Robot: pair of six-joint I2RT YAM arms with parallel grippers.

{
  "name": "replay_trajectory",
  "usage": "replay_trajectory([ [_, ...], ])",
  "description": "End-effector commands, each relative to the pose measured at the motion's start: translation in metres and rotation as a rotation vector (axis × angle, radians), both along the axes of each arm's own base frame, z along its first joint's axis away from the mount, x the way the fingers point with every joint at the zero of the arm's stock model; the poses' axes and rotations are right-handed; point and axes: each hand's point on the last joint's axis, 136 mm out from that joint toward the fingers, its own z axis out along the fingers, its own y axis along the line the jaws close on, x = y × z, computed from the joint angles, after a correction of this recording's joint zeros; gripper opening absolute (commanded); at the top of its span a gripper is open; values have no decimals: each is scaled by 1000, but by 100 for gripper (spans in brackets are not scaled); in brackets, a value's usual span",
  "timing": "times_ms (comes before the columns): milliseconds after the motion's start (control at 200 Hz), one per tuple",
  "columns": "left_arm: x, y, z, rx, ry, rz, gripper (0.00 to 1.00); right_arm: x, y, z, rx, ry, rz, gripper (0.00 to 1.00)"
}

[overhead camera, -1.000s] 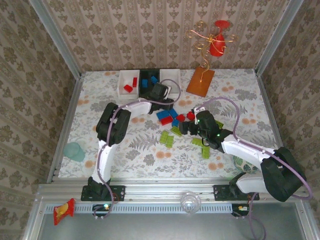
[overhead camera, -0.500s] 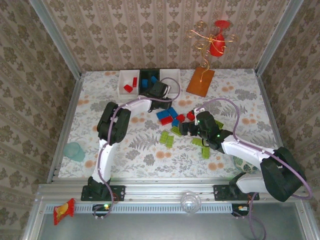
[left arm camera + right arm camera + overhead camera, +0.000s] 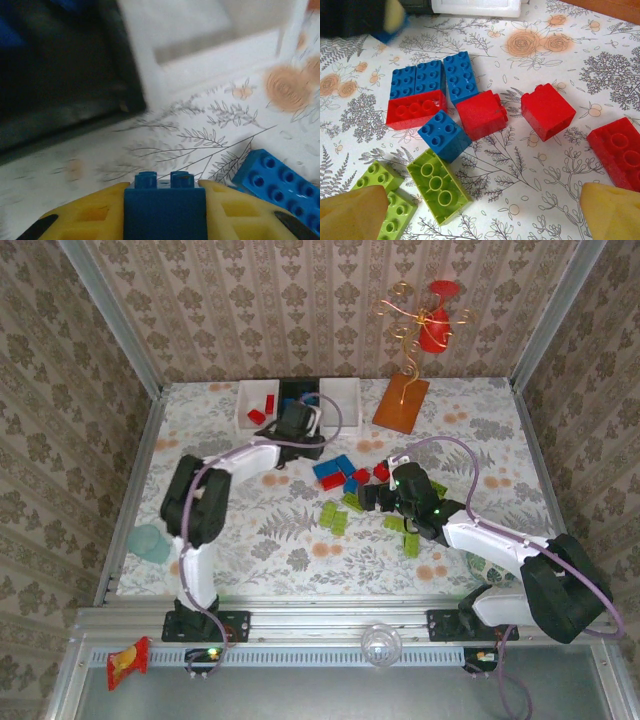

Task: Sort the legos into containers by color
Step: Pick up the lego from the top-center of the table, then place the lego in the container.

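Observation:
My left gripper (image 3: 296, 418) is shut on a small blue brick (image 3: 165, 205), which sits between the yellow fingers (image 3: 235, 210) just above the cloth. It hovers in front of the black bin (image 3: 300, 397) (image 3: 55, 75), with one white bin (image 3: 200, 40) to the right of that. The other white bin (image 3: 256, 404) holds red bricks. My right gripper (image 3: 372, 495) (image 3: 482, 215) is open and low over the loose pile. That pile has blue bricks (image 3: 430, 80), red bricks (image 3: 481, 114) and lime bricks (image 3: 439, 185). Nothing lies between its fingers (image 3: 350, 215).
An orange flat board (image 3: 400, 405) with a wire stand and red ornament (image 3: 432, 325) stands at the back right. A teal cup (image 3: 150, 542) sits by the left edge. More lime bricks (image 3: 333, 518) lie in the middle of the flowered cloth.
My left gripper has closed on the blue brick, risen a little and shifted slightly left. The right arm has stayed in place.

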Motion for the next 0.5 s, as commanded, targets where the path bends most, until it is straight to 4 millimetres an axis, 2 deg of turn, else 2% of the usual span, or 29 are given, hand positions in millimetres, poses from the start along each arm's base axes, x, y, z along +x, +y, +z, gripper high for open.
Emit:
replay_trajectory([
  [0, 30, 25, 61, -67, -187, 76, 29, 5, 6, 6, 38, -15, 5, 100],
  [65, 44, 34, 65, -66, -190, 98, 29, 6, 10, 7, 46, -14, 15, 100],
  [110, 51, 30, 66, -71, -190, 95, 29, 6, 11, 8, 53, -17, 16, 100],
  [120, 58, 40, 67, -70, -191, 115, 29, 6, 11, 8, 55, -17, 18, 100],
  [135, 63, 43, 67, -71, -192, 123, 29, 6, 12, 8, 56, -18, 19, 100],
  [220, 84, 46, 67, -70, -188, 139, 29, 6, 13, 10, 64, -20, 19, 100],
  [360, 113, 44, 54, -62, -161, 157, 31, 4, 10, 12, 66, -24, 13, 100],
  [495, 134, 42, 40, -49, -127, 162, 36, 1, 6, 13, 62, -28, 3, 100],
])
